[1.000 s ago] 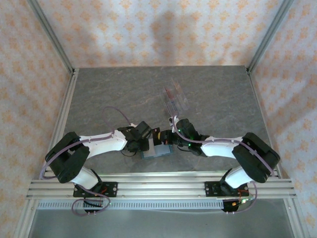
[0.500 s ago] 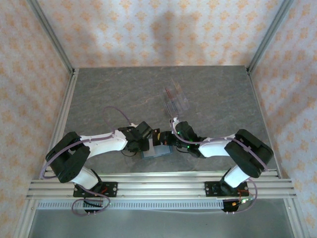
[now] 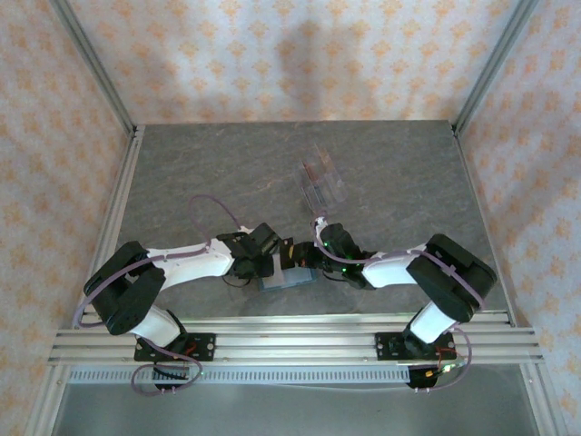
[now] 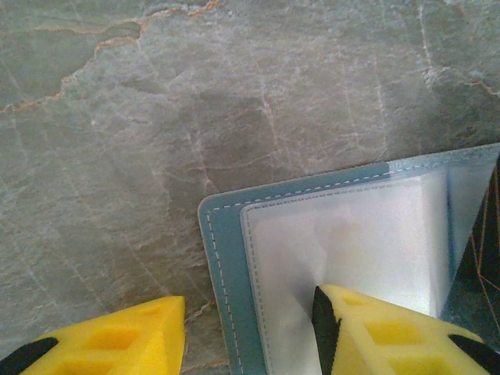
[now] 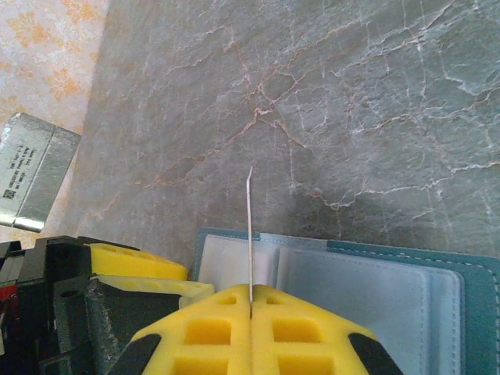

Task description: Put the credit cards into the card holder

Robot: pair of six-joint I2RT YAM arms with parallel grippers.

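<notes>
— Teal card holder [image 4: 223, 258] first: it lies open nearest you, at 6 o'clock on the tabletop [image 4: 117, 117]. Your left fingers [image 4: 375, 328], in from 9 o'clock, are spread and clamp nothing. One pad presses on the clear sleeve [image 4: 351, 234]; the other is off the holder's edge, on or just above the stone.

— So what goes wrong there?

— That one pad is all that pins it. If you push a card in hard, I judge the holder could slide or swing under the pad, and the sleeve mouth would leave your line.

— And the card?

— Your right fingers [image 5: 328, 316], in from 3 o'clock, are clenched on one credit card [image 5: 250, 211], which stands on edge over the holder. It's thin, and I can't tell how much sits inside the grip. If its corner catches the sleeve's lip, it may bow, or pivot and slip free.

— Anything farther off?

— Toward 12 o'clock, well apart from the holder, a clear case [image 3: 322, 182] holds something reddish; whether that's more cards I can't tell. You'd only knock it by swinging wide.
</notes>
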